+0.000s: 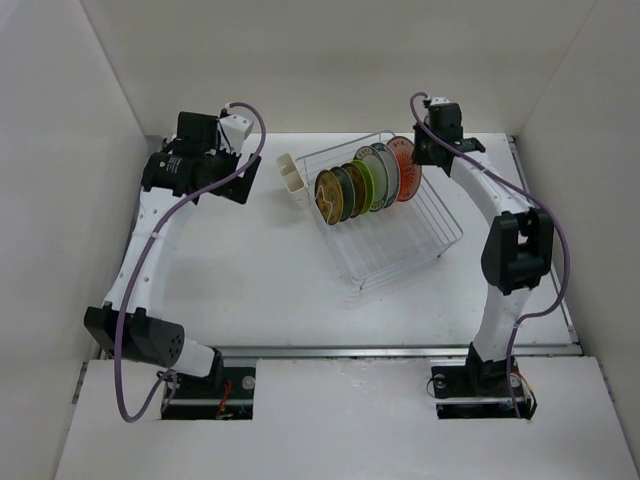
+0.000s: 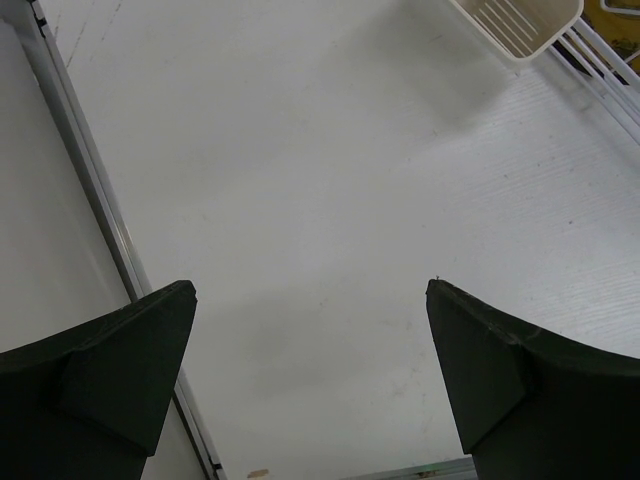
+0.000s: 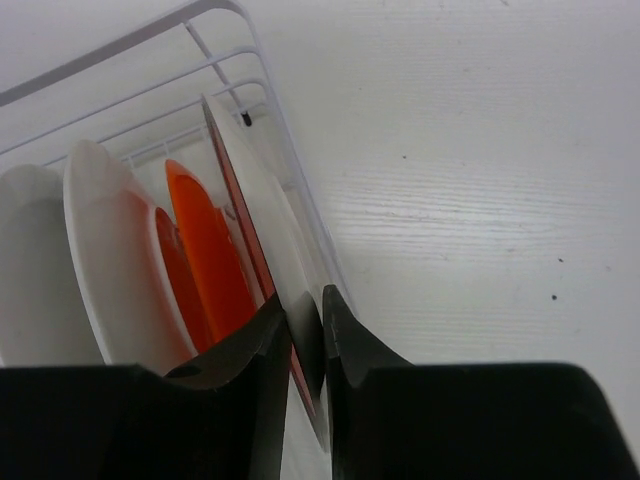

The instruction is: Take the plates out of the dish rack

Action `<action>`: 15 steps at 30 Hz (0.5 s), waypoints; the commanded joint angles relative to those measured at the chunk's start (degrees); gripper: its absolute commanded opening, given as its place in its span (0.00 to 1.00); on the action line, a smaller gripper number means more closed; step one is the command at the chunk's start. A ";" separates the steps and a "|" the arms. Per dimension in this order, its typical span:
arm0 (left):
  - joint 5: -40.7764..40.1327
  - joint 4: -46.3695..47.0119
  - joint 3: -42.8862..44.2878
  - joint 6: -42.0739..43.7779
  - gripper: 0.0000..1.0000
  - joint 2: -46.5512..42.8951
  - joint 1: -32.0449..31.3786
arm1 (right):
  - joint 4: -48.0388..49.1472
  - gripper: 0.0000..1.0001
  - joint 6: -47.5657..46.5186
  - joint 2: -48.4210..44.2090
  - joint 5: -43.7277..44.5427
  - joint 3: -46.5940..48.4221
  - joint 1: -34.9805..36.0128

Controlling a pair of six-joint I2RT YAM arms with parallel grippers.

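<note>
Several plates stand on edge in a row in the white wire dish rack (image 1: 400, 250), from an amber one (image 1: 328, 195) on the left to the orange-red plate (image 1: 404, 168) at the right end. My right gripper (image 1: 425, 155) is at that end of the row. In the right wrist view its jaws (image 3: 304, 300) are pinched on the orange-red plate's (image 3: 262, 205) rim, one finger on each face. A neighbouring plate with orange on it (image 3: 205, 250) stands close beside it. My left gripper (image 2: 310, 295) (image 1: 243, 178) hangs wide open over bare table, left of the rack.
The white cutlery cup (image 1: 292, 177) hangs on the rack's left end, and it also shows in the left wrist view (image 2: 520, 25). The rack's wire rim (image 3: 215, 60) runs just behind the held plate. White walls enclose the table on three sides.
</note>
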 commanded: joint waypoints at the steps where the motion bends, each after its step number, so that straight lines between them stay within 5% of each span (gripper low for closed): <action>1: -0.21 -0.50 2.10 -0.97 1.00 -3.31 -0.78 | -0.35 0.00 -0.58 -6.32 14.00 3.52 1.24; 8: 1.72 -0.50 2.71 -1.50 1.00 -4.45 -2.35 | -2.46 0.00 -2.42 -13.62 30.27 10.12 3.70; 15: 4.19 -1.11 6.93 -5.53 1.00 -4.98 -2.36 | -6.15 0.00 -4.19 -19.24 37.24 11.88 10.02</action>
